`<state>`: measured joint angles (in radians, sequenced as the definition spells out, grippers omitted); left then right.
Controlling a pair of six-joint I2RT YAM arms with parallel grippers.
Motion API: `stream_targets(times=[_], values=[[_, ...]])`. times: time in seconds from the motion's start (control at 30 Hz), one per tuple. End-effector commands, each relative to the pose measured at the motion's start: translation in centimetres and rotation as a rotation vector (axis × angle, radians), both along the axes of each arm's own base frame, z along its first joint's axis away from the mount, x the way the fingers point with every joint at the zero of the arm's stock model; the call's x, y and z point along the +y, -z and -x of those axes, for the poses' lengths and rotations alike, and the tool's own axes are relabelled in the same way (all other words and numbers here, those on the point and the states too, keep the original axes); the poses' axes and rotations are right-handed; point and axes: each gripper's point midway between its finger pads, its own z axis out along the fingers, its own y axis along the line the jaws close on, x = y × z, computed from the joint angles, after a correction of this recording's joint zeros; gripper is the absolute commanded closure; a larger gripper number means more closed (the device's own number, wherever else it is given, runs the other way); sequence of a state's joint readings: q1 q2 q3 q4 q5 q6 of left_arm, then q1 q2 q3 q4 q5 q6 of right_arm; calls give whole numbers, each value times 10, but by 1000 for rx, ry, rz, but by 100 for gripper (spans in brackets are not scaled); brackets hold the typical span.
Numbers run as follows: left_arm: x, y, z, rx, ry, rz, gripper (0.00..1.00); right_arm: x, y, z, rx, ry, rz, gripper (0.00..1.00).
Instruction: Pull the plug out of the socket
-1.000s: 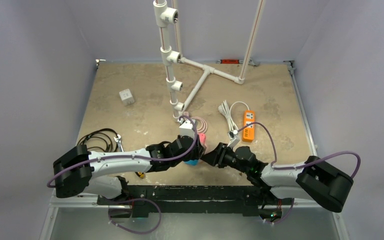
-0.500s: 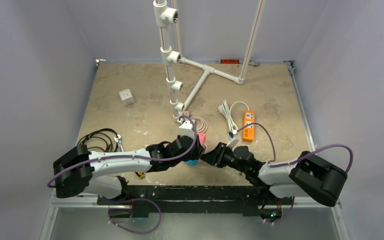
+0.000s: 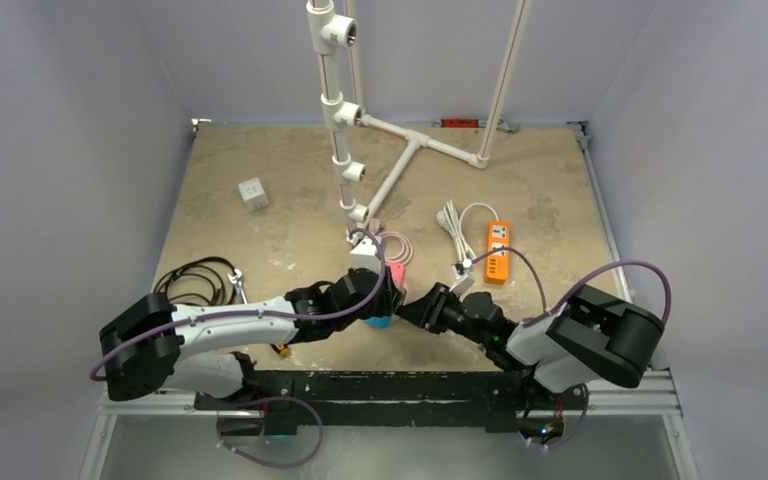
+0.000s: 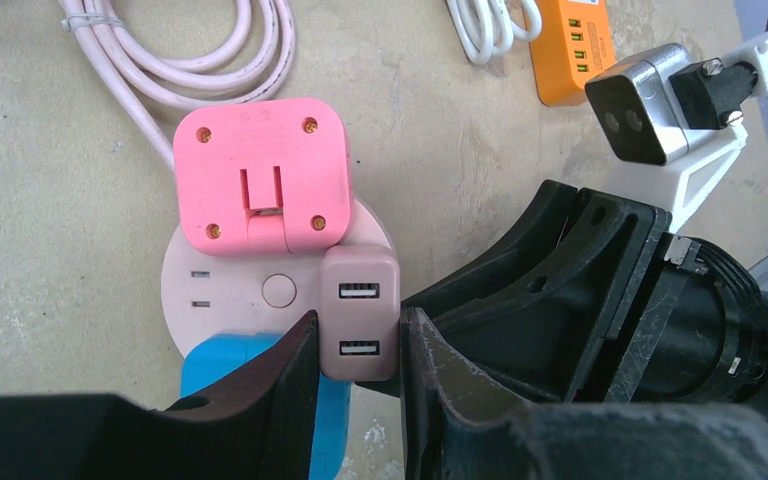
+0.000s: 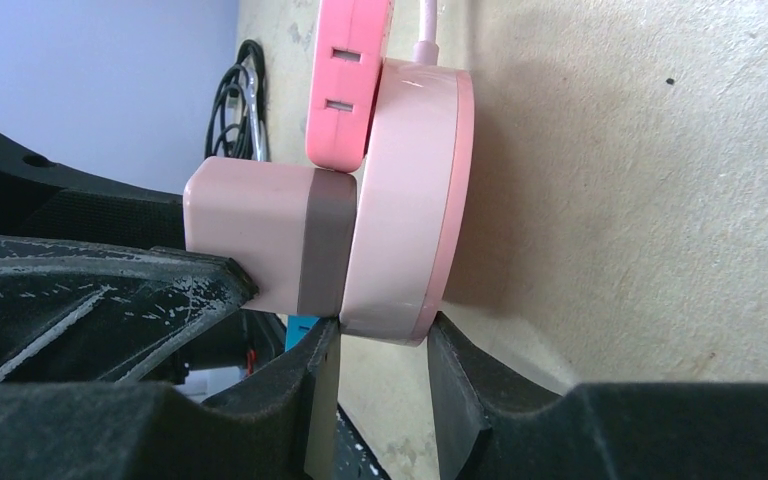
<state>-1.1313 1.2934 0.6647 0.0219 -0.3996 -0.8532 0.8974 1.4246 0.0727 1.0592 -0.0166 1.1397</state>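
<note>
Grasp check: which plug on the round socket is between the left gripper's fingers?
The dusty-pink two-port USB charger, between the fingers of the left gripper; the bright pink square adapter and blue plug on the round pink socket sit outside.

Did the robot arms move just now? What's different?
The right arm swung its elbow left, toward the middle, and the socket shifted slightly up and left. Nothing was let go: the left gripper stays shut on the plug, the right gripper on the socket's edge. The plug is still in. The orange power strip and white cube stayed put.
</note>
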Motion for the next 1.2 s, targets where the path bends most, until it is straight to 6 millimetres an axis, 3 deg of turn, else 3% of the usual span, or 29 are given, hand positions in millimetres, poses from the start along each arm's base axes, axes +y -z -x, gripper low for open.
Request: stream_targets(times=[0.0,0.3,0.57,0.8,0.97,1.17], values=[[0,-28,-15,-43,-48,119,100,-8,16,2,28,26,23,100],[12,-21,-23,-42,-85,98,100,-9,21,3,39,36,26,100],[-16,-14,-19,-15,3,97,100,-7,21,0,34,40,45,100],[-44,-5,-11,-80,35,-100,100,-3,17,-4,16,47,78,100],[-45,8,-7,-69,39,-162,100,-6,16,-6,8,64,103,100],[-40,8,-11,-52,38,-118,100,-13,19,-8,9,91,140,100]])
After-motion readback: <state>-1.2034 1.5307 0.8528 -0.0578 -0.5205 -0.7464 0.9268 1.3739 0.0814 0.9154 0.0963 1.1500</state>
